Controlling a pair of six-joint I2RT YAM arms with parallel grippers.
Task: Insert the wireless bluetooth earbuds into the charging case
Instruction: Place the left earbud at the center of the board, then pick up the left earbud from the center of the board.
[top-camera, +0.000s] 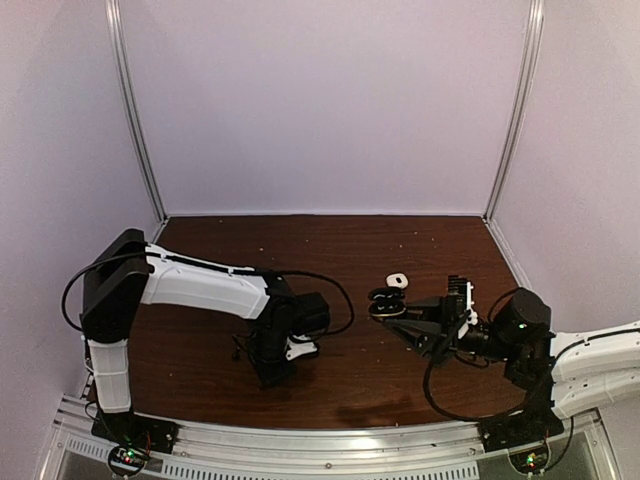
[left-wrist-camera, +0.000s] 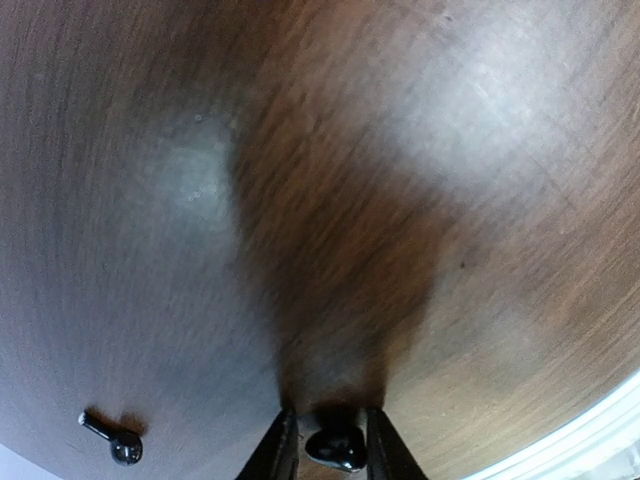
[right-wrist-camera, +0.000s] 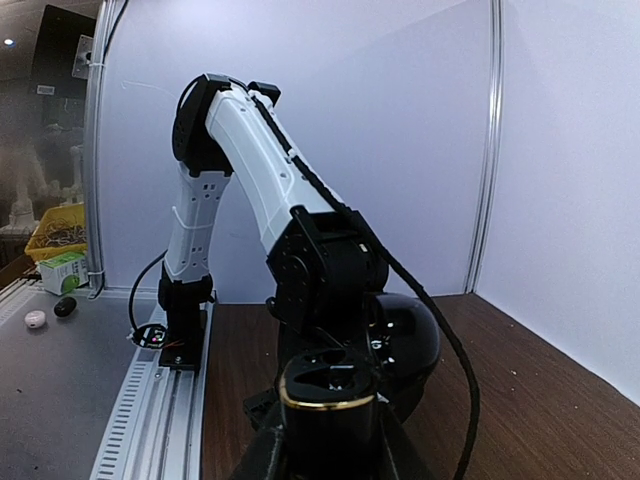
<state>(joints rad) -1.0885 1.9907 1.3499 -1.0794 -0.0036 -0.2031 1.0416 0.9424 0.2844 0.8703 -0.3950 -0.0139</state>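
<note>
The black earbud (left-wrist-camera: 337, 447) is a glossy bean. It sits between the fingers of my left gripper (left-wrist-camera: 330, 415), which close on it from both sides just above the brown table. From the top view, the left gripper (top-camera: 273, 372) points down at the table's near middle. My right gripper (right-wrist-camera: 328, 435) is shut on the black charging case (right-wrist-camera: 328, 395), held upright with its gold-rimmed sockets empty and its lid (right-wrist-camera: 408, 340) swung open. In the top view the charging case (top-camera: 384, 303) hangs at centre right, well apart from the left gripper.
A small white rounded object (top-camera: 397, 280) lies on the table just beyond the case. A tiny black stemmed piece (left-wrist-camera: 115, 440) lies left of my left fingers. White walls enclose the table (top-camera: 330, 240). A metal rail (top-camera: 330, 440) runs along the near edge.
</note>
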